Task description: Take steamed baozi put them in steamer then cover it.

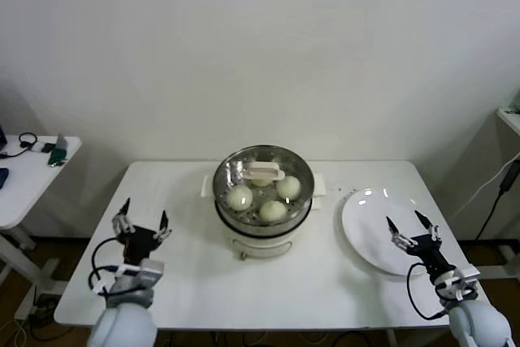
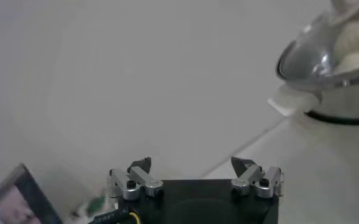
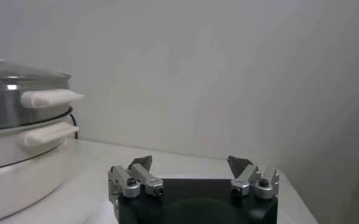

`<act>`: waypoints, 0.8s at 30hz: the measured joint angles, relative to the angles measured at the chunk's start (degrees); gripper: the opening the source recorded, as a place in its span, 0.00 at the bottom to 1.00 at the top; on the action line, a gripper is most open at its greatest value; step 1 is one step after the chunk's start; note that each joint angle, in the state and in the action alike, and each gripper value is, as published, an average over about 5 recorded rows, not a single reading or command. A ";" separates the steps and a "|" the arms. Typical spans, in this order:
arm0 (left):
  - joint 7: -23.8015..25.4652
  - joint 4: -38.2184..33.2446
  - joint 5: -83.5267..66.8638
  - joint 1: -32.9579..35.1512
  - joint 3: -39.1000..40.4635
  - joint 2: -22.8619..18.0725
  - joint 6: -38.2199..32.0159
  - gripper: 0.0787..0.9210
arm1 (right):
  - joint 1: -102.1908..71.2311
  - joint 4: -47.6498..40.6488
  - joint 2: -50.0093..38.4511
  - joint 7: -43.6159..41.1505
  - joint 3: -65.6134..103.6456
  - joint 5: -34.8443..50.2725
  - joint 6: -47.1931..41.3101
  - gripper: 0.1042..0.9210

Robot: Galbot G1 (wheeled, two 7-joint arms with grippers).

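The steamer (image 1: 231, 237) stands at the table's middle, a shiny steel pot on a white base. The clear glass cover (image 1: 280, 162) with its whitish handle (image 1: 265, 172) sits on top of it. Three baozi show through the glass, among them one on the left (image 1: 239, 197) and one at the front (image 1: 273, 210); a fourth is hidden under the handle. My left gripper (image 1: 141, 225) is open and empty over the table, left of the steamer. My right gripper (image 1: 413, 226) is open and empty above the white plate. The steamer also shows in the left wrist view (image 2: 344, 103) and the right wrist view (image 3: 8, 103).
An empty white plate (image 1: 366, 225) lies on the right side of the white table (image 1: 268, 290). A small side table (image 1: 24, 176) with cables and small items stands at the far left. A wall runs behind the table.
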 measured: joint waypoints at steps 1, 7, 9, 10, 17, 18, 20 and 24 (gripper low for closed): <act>-0.14 0.54 -2.37 0.85 -1.20 -0.62 -2.91 0.88 | -0.17 0.22 0.00 -0.01 -0.08 0.05 0.02 0.88; 0.19 3.84 -12.80 4.37 -5.94 -4.28 -17.17 0.88 | -1.05 1.23 0.30 -0.06 -0.53 0.19 0.50 0.88; 0.56 4.75 -14.83 5.17 -6.83 -5.39 -20.36 0.88 | -1.18 1.32 0.40 -0.07 -0.72 0.26 0.70 0.88; 0.75 5.18 -15.68 5.49 -7.20 -5.90 -21.75 0.88 | -1.21 1.33 0.42 -0.08 -0.81 0.29 0.79 0.88; 1.89 7.11 -19.47 6.81 -9.15 -8.22 -28.44 0.88 | -0.97 1.29 0.47 -0.12 -1.37 0.53 1.16 0.88; 2.08 7.27 -19.83 6.94 -9.41 -8.39 -29.15 0.88 | -0.90 1.24 0.49 -0.13 -1.40 0.54 1.23 0.88; 2.53 7.58 -20.48 7.21 -9.93 -8.66 -30.39 0.88 | -0.72 1.09 0.50 -0.18 -1.42 0.54 1.41 0.88; 3.26 8.10 -21.34 7.59 -10.55 -8.99 -31.99 0.88 | -0.36 0.70 0.51 -0.30 -1.40 0.50 1.72 0.88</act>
